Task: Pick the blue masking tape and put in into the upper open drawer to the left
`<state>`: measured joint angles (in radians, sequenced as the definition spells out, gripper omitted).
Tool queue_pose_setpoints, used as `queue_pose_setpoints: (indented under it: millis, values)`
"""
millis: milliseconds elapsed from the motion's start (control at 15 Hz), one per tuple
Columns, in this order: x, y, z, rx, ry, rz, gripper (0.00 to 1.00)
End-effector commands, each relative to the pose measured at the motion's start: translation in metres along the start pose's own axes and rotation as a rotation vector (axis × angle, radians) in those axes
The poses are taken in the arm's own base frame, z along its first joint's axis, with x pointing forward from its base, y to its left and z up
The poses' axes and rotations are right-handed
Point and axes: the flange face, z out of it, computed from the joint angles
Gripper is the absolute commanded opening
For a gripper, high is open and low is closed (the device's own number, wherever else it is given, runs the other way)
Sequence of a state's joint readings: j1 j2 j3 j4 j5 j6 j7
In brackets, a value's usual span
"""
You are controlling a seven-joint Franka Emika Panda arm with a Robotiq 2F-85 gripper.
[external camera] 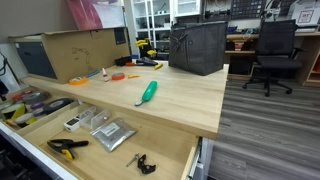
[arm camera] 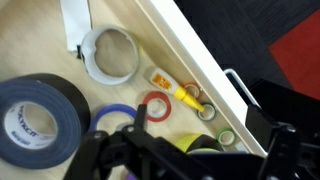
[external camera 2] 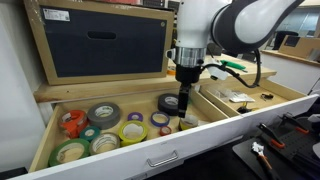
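Note:
One compartment of the open drawer (external camera 2: 46,140) is a shallow light-wood tray full of tape rolls; it also shows at the left edge of an exterior view (external camera: 30,103). My gripper (external camera 2: 184,103) points straight down into its right part, beside a black roll (external camera 2: 170,102). In the wrist view my gripper (arm camera: 205,128) has its fingers spread wide with nothing between them. The blue masking tape (arm camera: 118,107), a thin blue ring, lies flat on the drawer floor below one finger, partly hidden by it. A big dark roll (arm camera: 38,118) lies beside it.
A red ring (arm camera: 155,106), a white roll (arm camera: 108,52) and a yellow-tipped tube (arm camera: 187,96) lie by the drawer wall. The neighbouring compartment of the same drawer (external camera: 180,165) holds silver packets (external camera: 112,132) and a yellow-black clamp (external camera: 67,147). On the table are a green-handled tool (external camera: 147,93), a cardboard box (external camera: 70,50) and a black bag (external camera: 197,47).

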<state>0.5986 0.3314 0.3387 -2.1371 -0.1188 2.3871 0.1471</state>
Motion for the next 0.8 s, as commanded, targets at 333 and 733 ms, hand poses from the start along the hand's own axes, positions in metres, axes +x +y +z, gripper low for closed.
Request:
queue_pose_setpoints:
  millis: [333, 733]
  values:
    - [-0.121, 0.095, -0.006, -0.047, -0.080, 0.266, 1.00]
    - [-0.134, 0.198, -0.023, 0.007, -0.059, 0.365, 1.00]
